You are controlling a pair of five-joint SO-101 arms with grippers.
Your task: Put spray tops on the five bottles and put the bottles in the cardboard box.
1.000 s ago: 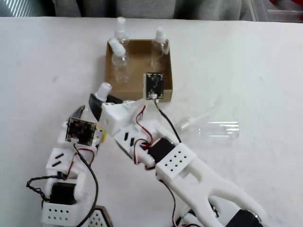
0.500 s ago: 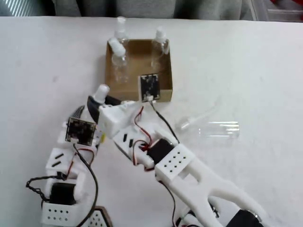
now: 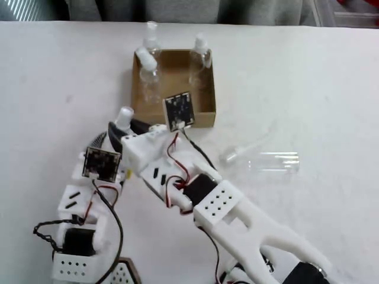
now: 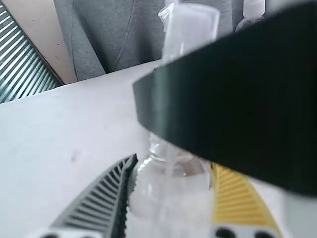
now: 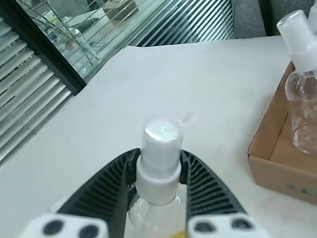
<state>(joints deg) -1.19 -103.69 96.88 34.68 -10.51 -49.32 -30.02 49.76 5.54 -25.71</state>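
Leaning beside the cardboard box [image 3: 174, 77], left end effector [image 4: 173, 166] clamps the bottle [image 4: 168, 198] body, right end effector [image 5: 158, 154] its spray top [image 5: 159, 139].

We read no text, number or sign anywhere. We spot only a faint bit of print on the outer wall of the brown cardboard box [image 5: 278, 171], too small to make out.
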